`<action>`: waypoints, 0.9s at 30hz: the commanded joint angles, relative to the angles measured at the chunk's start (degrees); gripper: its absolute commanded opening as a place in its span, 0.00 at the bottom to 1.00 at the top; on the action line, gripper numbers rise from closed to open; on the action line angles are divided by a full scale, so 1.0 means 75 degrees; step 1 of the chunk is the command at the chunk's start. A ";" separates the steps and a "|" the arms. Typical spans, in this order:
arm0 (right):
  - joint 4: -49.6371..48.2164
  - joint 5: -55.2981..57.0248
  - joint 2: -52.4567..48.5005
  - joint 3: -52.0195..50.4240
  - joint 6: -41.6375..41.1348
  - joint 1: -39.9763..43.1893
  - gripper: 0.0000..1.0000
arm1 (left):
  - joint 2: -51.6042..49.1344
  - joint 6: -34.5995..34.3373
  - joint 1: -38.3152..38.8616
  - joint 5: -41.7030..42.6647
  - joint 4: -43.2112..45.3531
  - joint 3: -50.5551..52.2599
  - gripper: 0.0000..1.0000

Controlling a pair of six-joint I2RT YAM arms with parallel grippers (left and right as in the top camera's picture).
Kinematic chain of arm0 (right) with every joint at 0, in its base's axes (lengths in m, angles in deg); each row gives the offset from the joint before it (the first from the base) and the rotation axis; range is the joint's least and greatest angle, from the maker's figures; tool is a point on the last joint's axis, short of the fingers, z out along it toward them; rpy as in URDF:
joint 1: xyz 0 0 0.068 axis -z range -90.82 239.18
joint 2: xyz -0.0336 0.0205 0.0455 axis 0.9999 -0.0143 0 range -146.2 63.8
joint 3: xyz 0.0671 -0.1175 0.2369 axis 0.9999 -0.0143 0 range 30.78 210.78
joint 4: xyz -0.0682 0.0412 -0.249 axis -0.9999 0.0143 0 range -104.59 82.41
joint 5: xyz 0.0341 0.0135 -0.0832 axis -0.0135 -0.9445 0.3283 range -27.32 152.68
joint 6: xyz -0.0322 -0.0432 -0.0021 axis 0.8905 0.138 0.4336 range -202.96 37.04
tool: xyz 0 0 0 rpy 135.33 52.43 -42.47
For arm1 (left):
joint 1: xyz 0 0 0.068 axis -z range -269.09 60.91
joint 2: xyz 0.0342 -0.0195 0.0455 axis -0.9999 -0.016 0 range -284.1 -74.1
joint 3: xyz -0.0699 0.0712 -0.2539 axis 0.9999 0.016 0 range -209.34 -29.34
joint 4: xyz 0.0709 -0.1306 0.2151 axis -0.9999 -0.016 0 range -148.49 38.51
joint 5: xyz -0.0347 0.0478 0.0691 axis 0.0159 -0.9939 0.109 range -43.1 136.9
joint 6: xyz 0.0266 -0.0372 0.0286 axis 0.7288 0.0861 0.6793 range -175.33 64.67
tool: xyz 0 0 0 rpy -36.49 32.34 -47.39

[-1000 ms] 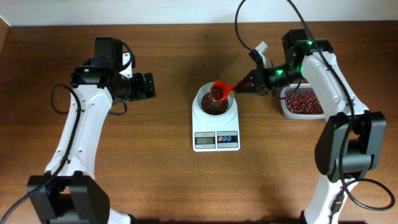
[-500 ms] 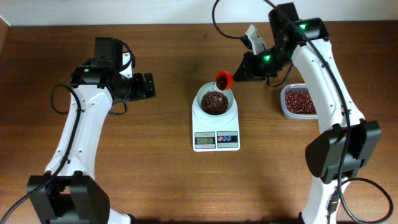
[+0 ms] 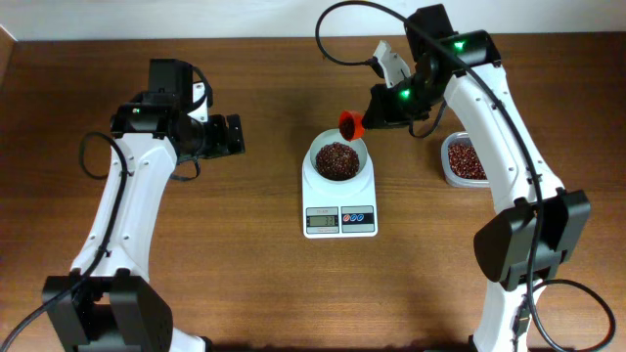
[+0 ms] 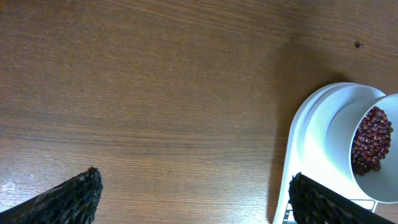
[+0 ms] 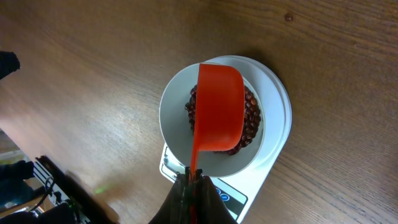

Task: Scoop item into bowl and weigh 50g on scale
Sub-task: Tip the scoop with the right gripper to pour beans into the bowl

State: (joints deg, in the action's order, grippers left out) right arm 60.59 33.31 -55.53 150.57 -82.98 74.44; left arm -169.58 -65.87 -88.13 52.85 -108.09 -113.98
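Observation:
The white bowl [image 3: 339, 159] stands on the white scale [image 3: 339, 205] and holds a heap of dark red-brown beans [image 3: 336, 158]. In the right wrist view the bowl [image 5: 177, 121] and beans [image 5: 252, 118] sit under an orange scoop [image 5: 219, 112], turned over above them. My right gripper [image 3: 380, 112] is shut on the scoop's handle [image 5: 193, 163]; the scoop [image 3: 349, 124] hangs over the bowl's far rim. My left gripper [image 3: 231, 136] is open and empty, left of the scale. The left wrist view shows the bowl [image 4: 348, 134] at its right edge.
A clear plastic tub [image 3: 464, 159] with more beans stands right of the scale, partly hidden by my right arm. The scale's display [image 3: 321, 220] and buttons [image 3: 357, 215] face the front edge. A lone bean [image 4: 357, 44] lies on the table.
My right arm has twisted, tipping the scoop over above the bowl. The left arm has not moved.

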 commanded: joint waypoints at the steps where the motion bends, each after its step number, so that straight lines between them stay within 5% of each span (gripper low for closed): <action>1: -0.0029 0.0073 0.0000 0.0157 -0.0012 -0.0050 0.04 | -0.0055 -0.0017 0.0015 -0.0026 -0.0015 0.0023 0.99; 12: -0.0058 0.2192 0.0000 0.0157 -0.0329 -0.1011 0.04 | -0.0055 -0.0017 0.0015 -0.0026 -0.0015 0.0023 0.99; 27: -0.0023 0.2177 0.0000 0.0157 -0.0635 -0.1020 0.04 | -0.0055 -0.0017 0.0015 -0.0026 -0.0015 0.0023 0.99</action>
State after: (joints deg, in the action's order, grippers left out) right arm 60.40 48.74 -55.53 150.57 -87.48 66.64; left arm -169.58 -65.87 -88.13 52.85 -108.09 -113.98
